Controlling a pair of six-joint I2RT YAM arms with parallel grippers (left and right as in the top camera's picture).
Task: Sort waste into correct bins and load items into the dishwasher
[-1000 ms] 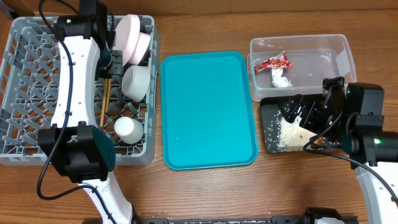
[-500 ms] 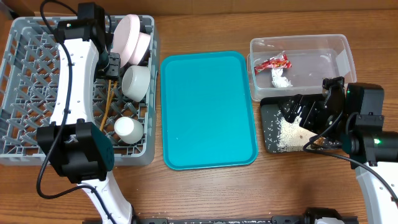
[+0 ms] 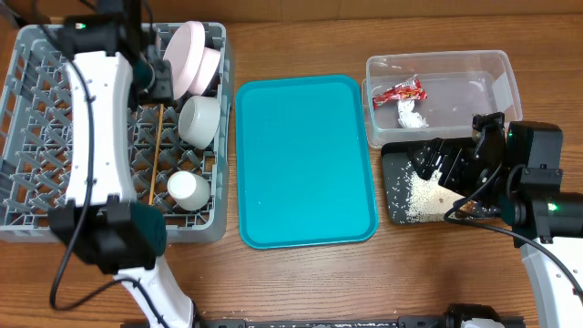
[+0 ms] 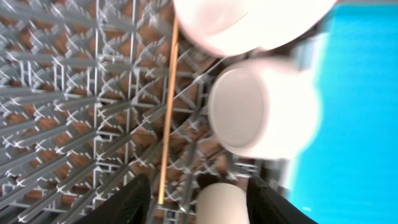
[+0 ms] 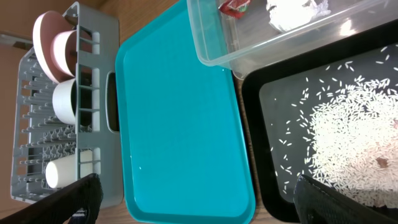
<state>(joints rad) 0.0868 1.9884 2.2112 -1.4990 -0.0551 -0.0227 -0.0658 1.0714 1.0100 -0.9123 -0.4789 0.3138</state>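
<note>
Between dish rack (image 3: 36,137) and clear tub (image 3: 496,87) lies the teal tray (image 3: 305,164).

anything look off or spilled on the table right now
Only a little: the wooden chopstick lies flat on the dish rack floor, beside the white bowl and cup, not stood upright. Rice grains are scattered but stay inside the black tray.

Left wrist view: only the right part of the picture is blurred, and the pegs of the rack (image 4: 62,124) at left keep their edges. The pale dish (image 4: 249,18) is cut by the top edge and the cup (image 4: 221,202) by the bottom edge.

Right wrist view: the clear tub (image 5: 261,50), red wrapper (image 5: 233,6) and paper wad (image 5: 292,12) are cut by the top edge. The black tray (image 5: 264,155) runs past the right edge.

Overhead view: the right gripper (image 3: 439,169) covers part of the black tray. The left arm (image 3: 96,118) hides a strip of the rack.
</note>
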